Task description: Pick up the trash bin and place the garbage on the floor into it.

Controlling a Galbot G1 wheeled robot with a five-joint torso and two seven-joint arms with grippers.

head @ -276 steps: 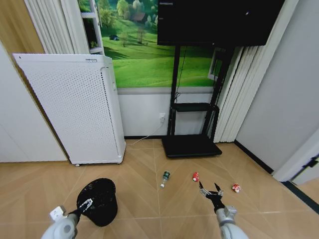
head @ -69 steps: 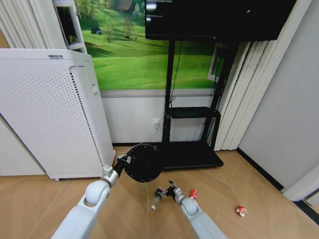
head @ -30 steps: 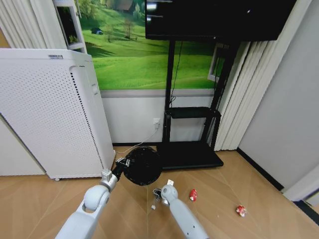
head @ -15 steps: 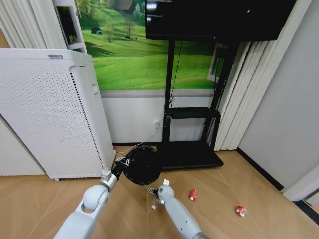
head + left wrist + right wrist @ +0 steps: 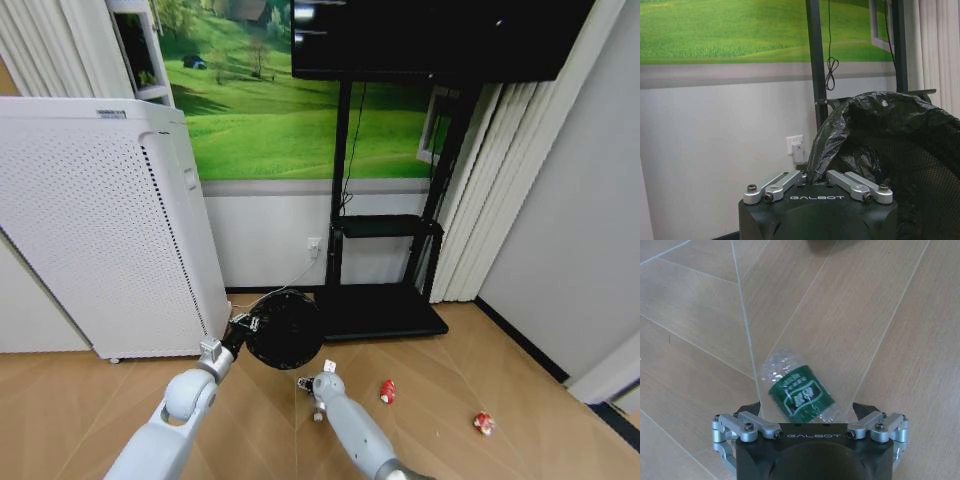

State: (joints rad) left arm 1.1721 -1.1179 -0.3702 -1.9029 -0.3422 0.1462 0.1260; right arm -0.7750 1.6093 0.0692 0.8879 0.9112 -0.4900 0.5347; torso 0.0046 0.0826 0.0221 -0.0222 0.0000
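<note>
1. While the right gripper (image 5: 809, 412) hangs low over the wooden floor, the clear plastic bottle with a green label (image 5: 799, 392) lies directly beneath it, between the spread fingers, long axis slanted across the gap.
2. Fingers wide apart; contact with the bottle cannot be told.
3. Left gripper (image 5: 816, 176), raised at the robot's left front, pinches the liner-covered rim of the round black mesh trash bin (image 5: 283, 329).
4. Judgement: right arm nearer.

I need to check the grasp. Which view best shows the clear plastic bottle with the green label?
The right wrist view: the clear plastic bottle with the green label lies on the floor between the right gripper's open fingers. In the head view that gripper hides it. The left wrist view faces the bin.
</note>
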